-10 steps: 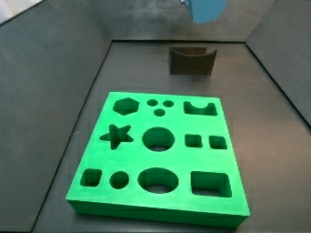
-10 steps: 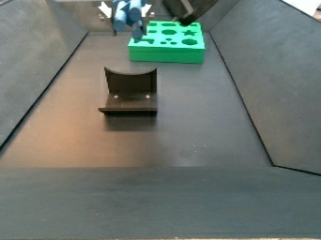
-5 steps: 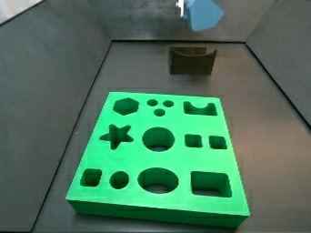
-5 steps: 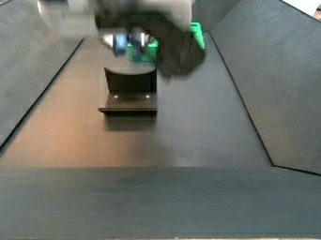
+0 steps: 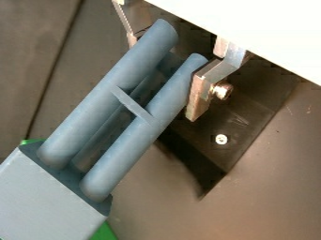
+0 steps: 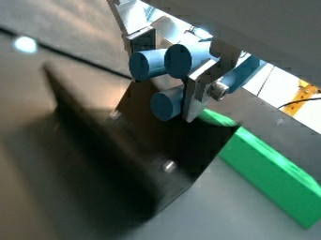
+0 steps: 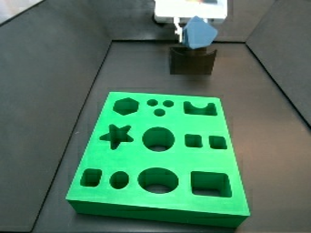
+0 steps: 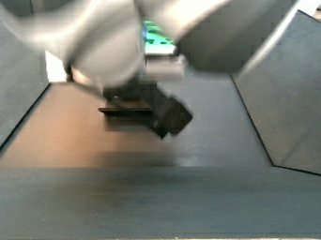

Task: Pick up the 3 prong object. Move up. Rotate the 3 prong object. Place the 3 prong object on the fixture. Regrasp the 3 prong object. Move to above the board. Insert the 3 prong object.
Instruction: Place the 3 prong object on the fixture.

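Gripper (image 5: pixel 175 58): silver-plate fingers (image 5: pixel 205 89) were clenched on the blue-grey plastic three-pronged piece (image 5: pixel 119 131) | Piece was held directly above the dark notched fixture block (image 7: pixel 191 60) | Bright green cut-out board (image 7: pixel 158 155) was observed near the fixture.

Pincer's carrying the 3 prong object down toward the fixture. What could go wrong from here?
1. The 3 prong object sits tilted between the pincer's fingers, which grip only near the prong tips, so it may pivot or slip on contact.
2. In a side view the piece hangs just above the fixture; it could miss the notch.
3. A side view is mostly blocked by the blurred arm, so the fixture barely shows and alignment is hard to check there.
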Tool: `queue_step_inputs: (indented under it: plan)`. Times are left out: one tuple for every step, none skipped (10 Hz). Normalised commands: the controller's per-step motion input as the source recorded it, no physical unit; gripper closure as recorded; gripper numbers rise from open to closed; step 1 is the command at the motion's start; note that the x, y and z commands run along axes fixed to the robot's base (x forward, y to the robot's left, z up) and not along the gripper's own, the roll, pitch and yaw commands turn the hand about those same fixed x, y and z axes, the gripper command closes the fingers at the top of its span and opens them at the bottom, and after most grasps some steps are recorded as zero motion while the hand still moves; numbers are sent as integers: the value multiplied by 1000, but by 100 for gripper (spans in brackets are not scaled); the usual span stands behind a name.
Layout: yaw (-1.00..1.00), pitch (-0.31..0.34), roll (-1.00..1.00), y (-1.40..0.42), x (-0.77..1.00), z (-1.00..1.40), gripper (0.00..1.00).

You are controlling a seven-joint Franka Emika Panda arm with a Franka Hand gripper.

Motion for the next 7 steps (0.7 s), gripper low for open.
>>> queue_step_inputs:
  plan:
    - [-77,13,-210,101,169,-1000,100]
    - [-70,4,-154,85,139,-775,100]
    - [-68,4,-132,56,101,-611,100]
    - [-65,4,-121,37,80,-539,100]
    - [-62,-1,-105,21,72,-419,100]
    - [-60,-5,-90,18,66,-412,100]
    - [0,0,0,-500,0,-167,100]
